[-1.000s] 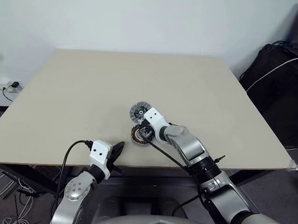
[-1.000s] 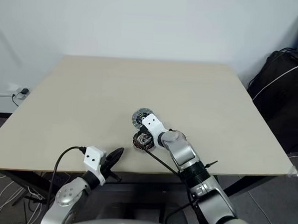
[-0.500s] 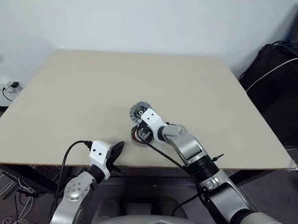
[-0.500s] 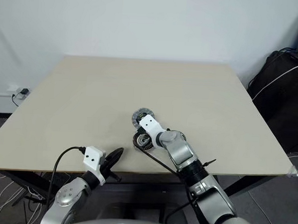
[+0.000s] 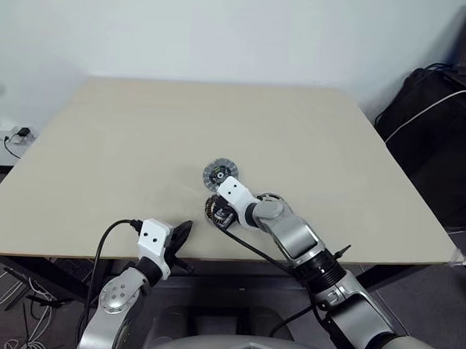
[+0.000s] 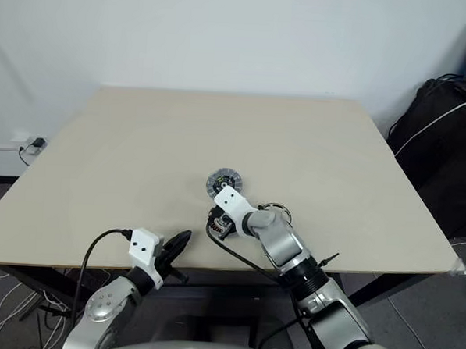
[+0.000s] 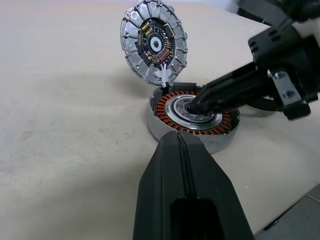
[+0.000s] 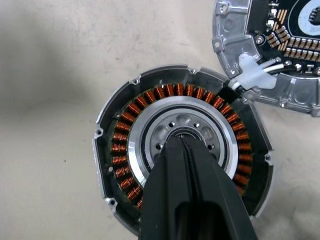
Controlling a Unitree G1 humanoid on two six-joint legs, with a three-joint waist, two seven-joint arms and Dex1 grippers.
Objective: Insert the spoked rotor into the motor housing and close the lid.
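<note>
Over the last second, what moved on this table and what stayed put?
The right gripper slid slightly toward the table's near edge, jaws shut, tips at the motor housing's centre, uncovering the lid. Housing, lid, and left gripper stayed put; nothing taken or released.

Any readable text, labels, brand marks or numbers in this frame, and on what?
None can be read.
lid: its circuit board carries small components, but no legible print.
motor housing: copper windings and bare metal, no marking.
right gripper and left gripper: plain black fingers, no label.
</note>
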